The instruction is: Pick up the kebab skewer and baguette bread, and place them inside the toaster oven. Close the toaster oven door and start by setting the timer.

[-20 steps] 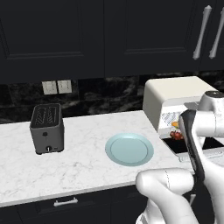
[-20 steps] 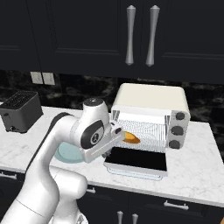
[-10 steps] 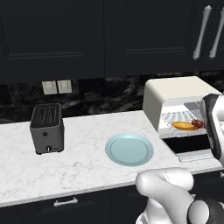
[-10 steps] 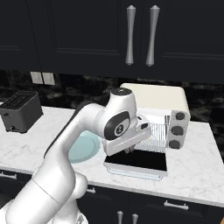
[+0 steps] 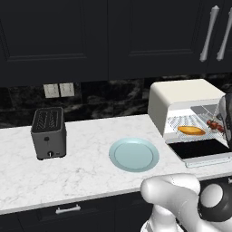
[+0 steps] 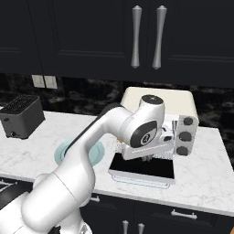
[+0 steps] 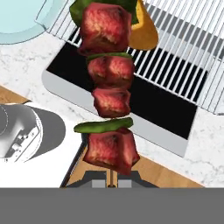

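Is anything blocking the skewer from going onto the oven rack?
Nothing visible does. The door lies open and flat. The end effector holds the skewer over the rack, where the baguette already lies on its left part; the rest looks bare.

Oven mouth open, door point(image 5: 202, 151) flat on counter point(image 5: 86, 176), so way in is over the door. Loaf point(image 5: 191, 130) takes rack's left half; skewer point(image 5: 216, 125) at the right. Plate point(image 5: 134, 154) bare, wide free marble btwn it & black toaster point(image 5: 48, 133).
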